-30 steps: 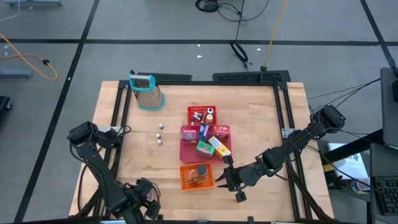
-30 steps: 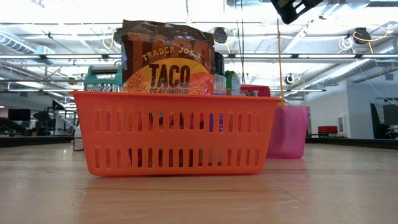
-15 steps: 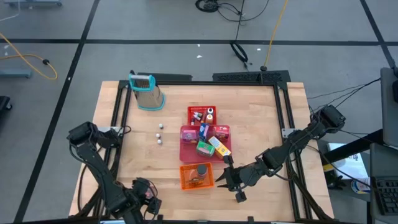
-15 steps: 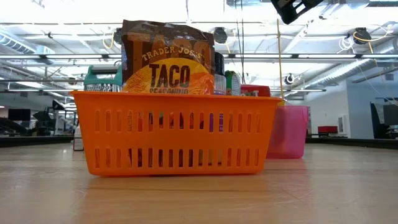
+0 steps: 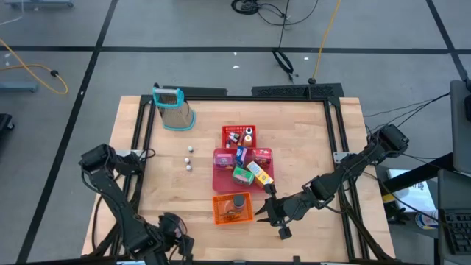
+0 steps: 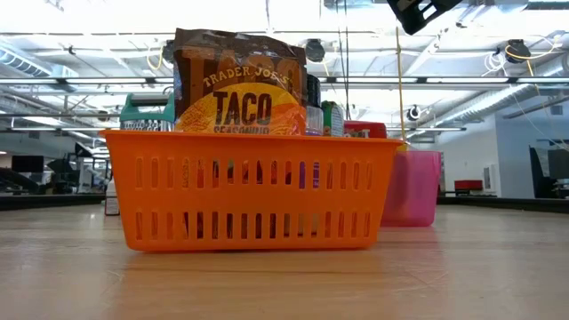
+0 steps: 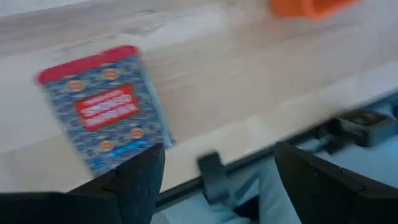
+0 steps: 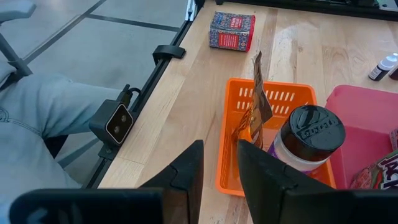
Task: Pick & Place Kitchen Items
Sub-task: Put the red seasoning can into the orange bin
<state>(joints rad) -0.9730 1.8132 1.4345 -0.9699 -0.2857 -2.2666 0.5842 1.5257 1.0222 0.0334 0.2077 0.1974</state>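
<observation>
A blue box with a red end (image 7: 102,109) lies flat on the wood near the table's near left edge; the right wrist view shows this box (image 8: 232,30) too. My left gripper (image 7: 217,152) hangs open above it, pointing steeply down, with the box beside one finger. My left gripper (image 5: 171,234) is at the near left. My right gripper (image 8: 219,149) hovers open, a narrow gap between its fingers, just right of the orange basket (image 5: 233,208). The basket holds a taco seasoning packet (image 6: 238,84) and a dark-lidded jar (image 8: 308,140). More boxes lie in the pink tray (image 5: 221,177).
A metal grater with a teal handle (image 5: 174,108) stands at the far left. Three small jars (image 5: 188,157) stand on bare wood left of the trays. A small red tray (image 5: 229,131) holds little bottles. A person's leg in jeans (image 8: 43,118) is beside the near edge.
My left gripper has rolled about its own line above the near left edge, staying in place. My right gripper and the basket have kept still.
</observation>
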